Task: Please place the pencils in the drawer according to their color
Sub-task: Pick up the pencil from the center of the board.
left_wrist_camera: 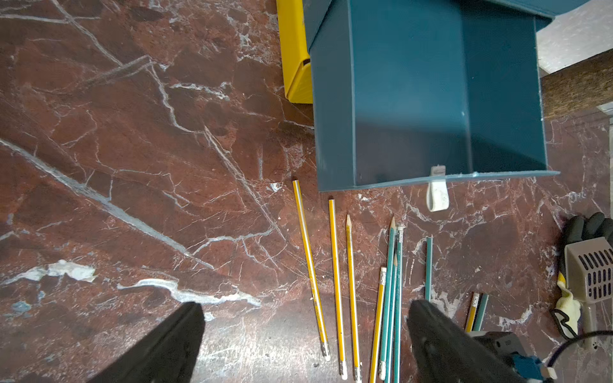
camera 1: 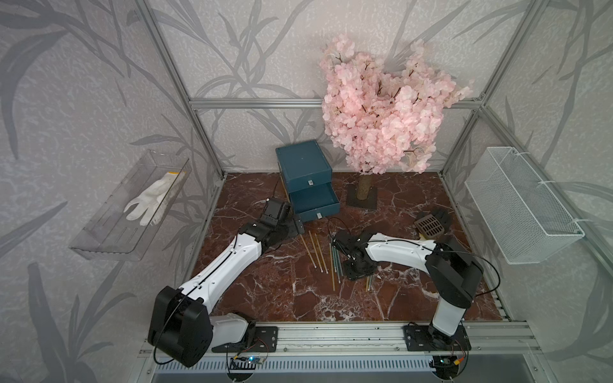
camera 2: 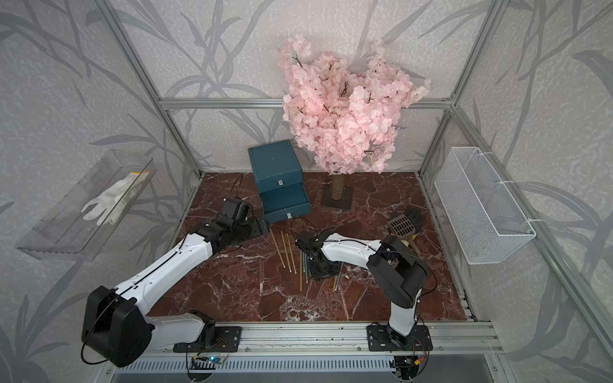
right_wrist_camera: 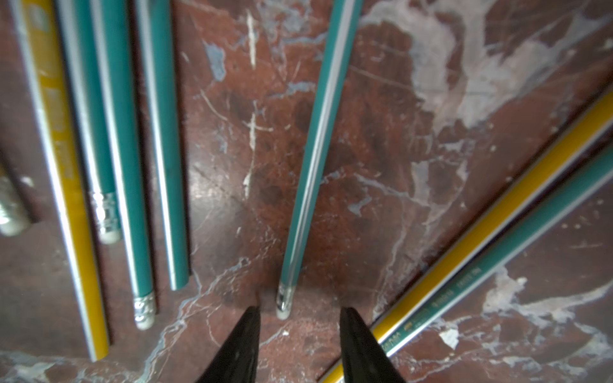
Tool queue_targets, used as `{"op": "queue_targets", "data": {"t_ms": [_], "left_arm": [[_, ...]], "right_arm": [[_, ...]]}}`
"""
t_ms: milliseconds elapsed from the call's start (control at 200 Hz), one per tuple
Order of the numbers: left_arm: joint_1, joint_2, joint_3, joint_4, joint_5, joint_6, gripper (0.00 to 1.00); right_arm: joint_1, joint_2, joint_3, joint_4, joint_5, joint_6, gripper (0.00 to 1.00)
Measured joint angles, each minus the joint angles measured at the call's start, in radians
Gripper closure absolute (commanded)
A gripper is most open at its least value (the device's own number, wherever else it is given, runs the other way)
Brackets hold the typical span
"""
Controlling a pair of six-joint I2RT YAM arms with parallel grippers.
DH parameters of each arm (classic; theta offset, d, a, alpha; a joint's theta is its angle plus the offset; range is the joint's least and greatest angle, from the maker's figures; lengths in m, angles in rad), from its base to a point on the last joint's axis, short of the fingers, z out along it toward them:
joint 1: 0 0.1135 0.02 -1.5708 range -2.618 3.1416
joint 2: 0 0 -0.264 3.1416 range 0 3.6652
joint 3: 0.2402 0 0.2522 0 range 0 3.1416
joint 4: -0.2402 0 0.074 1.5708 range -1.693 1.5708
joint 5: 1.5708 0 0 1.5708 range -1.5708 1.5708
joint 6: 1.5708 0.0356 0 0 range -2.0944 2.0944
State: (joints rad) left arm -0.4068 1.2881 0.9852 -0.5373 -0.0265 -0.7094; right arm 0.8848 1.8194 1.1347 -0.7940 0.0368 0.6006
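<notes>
Fingertips of the right gripper (right_wrist_camera: 299,310) sit low over the marble table (right_wrist_camera: 365,165), partway open, straddling the eraser end of one teal pencil (right_wrist_camera: 313,159) without pinching it. More teal and yellow pencils (left_wrist_camera: 336,282) lie just beside it. Over by the drawer chest (camera 1: 303,159), which has one teal drawer (left_wrist_camera: 414,99) pulled out, the left gripper (left_wrist_camera: 305,305) hangs wide open, empty.

Pencils (camera 1: 332,268) partly hidden under the right hand (right_wrist_camera: 299,315); yellow drawer (left_wrist_camera: 293,49) cut off at frame edge.
</notes>
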Motion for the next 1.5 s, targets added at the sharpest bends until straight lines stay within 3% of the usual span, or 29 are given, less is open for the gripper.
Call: {"op": "queue_targets", "data": {"t_ms": [395,805,1040,1500], "left_arm": [[0.000,0.000,0.000,0.000,-0.003,0.000,0.00],[0.000,0.000,0.000,0.000,-0.006,0.000,0.00],[0.000,0.000,0.000,0.000,-0.006,0.000,0.00],[0.000,0.000,0.000,0.001,-0.007,-0.001,0.00]], "right_arm": [[-0.002,0.032,0.029,-0.004,0.003,-0.010,0.68],[-0.045,0.018,0.000,0.035,-0.077,0.011,0.81],[-0.064,-0.001,-0.025,0.053,-0.095,0.019,1.00],[-0.108,-0.123,-0.151,0.096,-0.154,0.023,1.00]]}}
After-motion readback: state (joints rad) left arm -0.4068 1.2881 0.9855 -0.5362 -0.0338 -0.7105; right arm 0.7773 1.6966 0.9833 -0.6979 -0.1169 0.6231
